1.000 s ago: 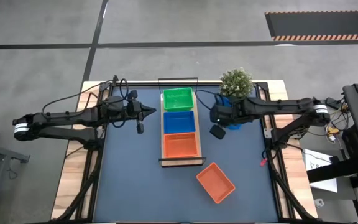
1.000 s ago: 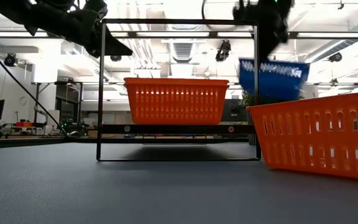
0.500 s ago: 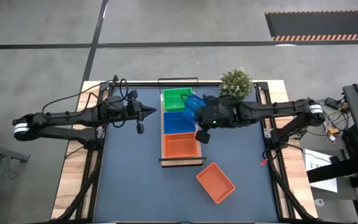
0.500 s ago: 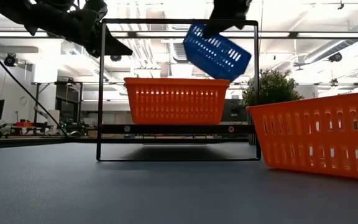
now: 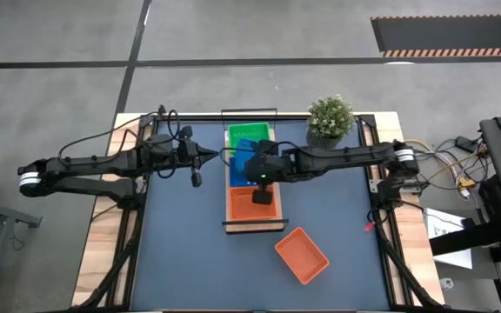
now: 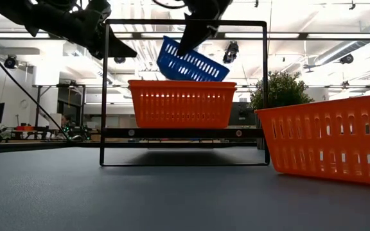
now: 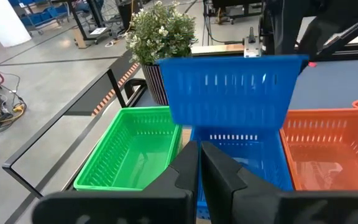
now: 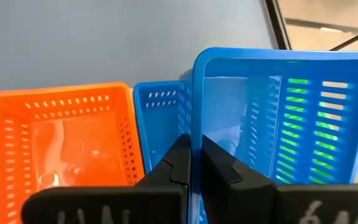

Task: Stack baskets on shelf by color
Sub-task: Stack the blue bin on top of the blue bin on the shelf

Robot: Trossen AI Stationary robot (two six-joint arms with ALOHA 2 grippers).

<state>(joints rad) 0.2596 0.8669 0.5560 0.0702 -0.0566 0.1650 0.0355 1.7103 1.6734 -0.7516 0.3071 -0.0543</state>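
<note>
1. Pressed together and holding nothing, the left gripper (image 5: 210, 157) hovers just left of the shelf (image 5: 276, 211).
2. Green basket (image 5: 243, 132), blue basket (image 7: 241, 172) and orange basket (image 5: 249, 209) sit in a row on it.
3. Right gripper (image 5: 255, 168) pinches a tilted blue basket's wall (image 6: 190, 62) above that row.
4. Another orange basket (image 5: 302, 255) lies on the table (image 5: 181, 243), to the right.

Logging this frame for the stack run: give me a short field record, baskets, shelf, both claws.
held basket: blue basket, tilted, above the shelf
right claw: shut on the blue basket's wall
left claw: shut, empty, beside the shelf
on shelf: green basket, second blue basket, orange basket, in a row
off shelf: loose orange basket on the table
</note>
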